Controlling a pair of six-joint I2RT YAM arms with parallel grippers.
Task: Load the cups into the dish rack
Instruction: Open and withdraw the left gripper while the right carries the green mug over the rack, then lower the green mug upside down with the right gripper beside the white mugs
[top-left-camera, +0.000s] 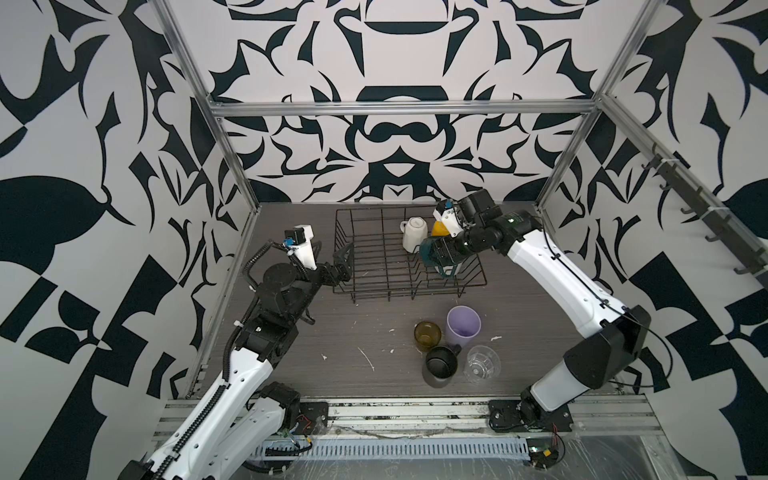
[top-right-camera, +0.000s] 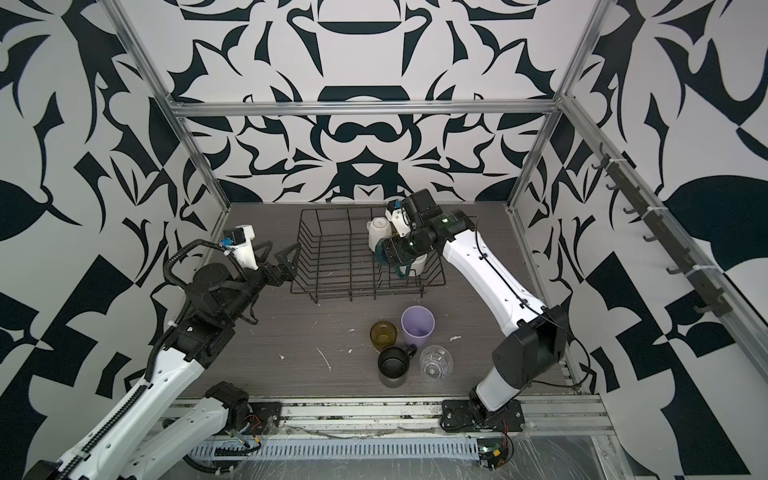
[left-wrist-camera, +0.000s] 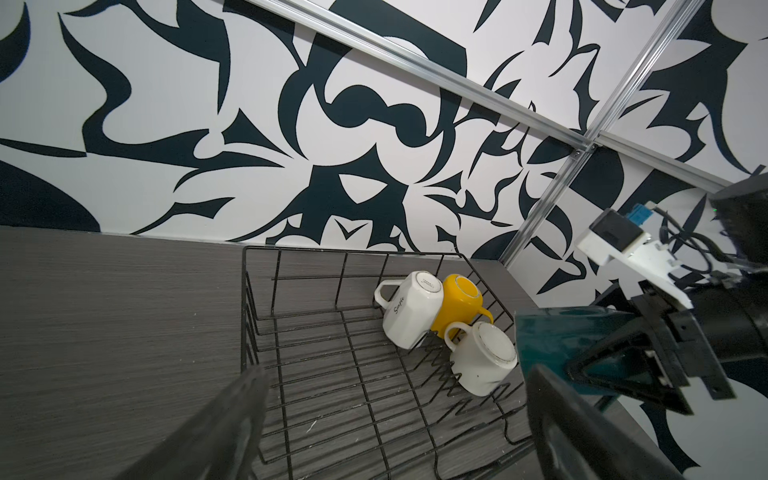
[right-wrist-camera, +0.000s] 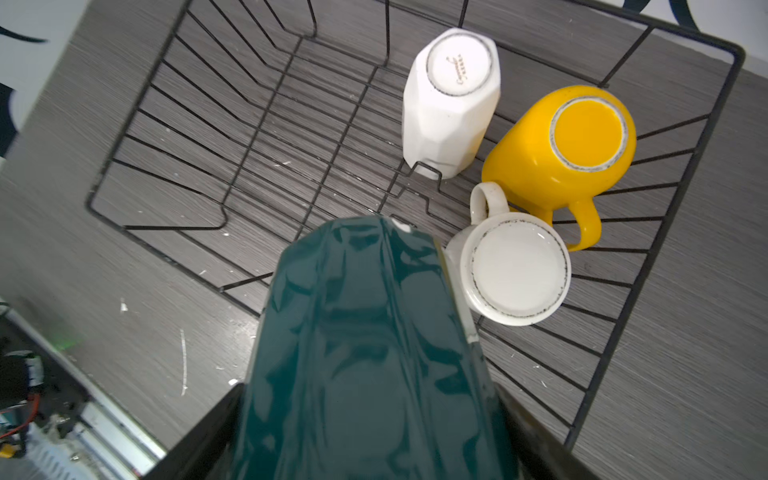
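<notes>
Mugs just beside teal mug

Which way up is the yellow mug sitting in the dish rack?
Upside down. The yellow mug shows its base ring facing up in the right wrist view, with its mouth down toward the wires of the dish rack.

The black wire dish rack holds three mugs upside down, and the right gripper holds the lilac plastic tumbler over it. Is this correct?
The cup is wrong. The black wire dish rack holds three mugs upside down, and the right gripper holds the teal faceted mug over it, as the right wrist view shows. The lilac tumbler stands on the table.
</notes>
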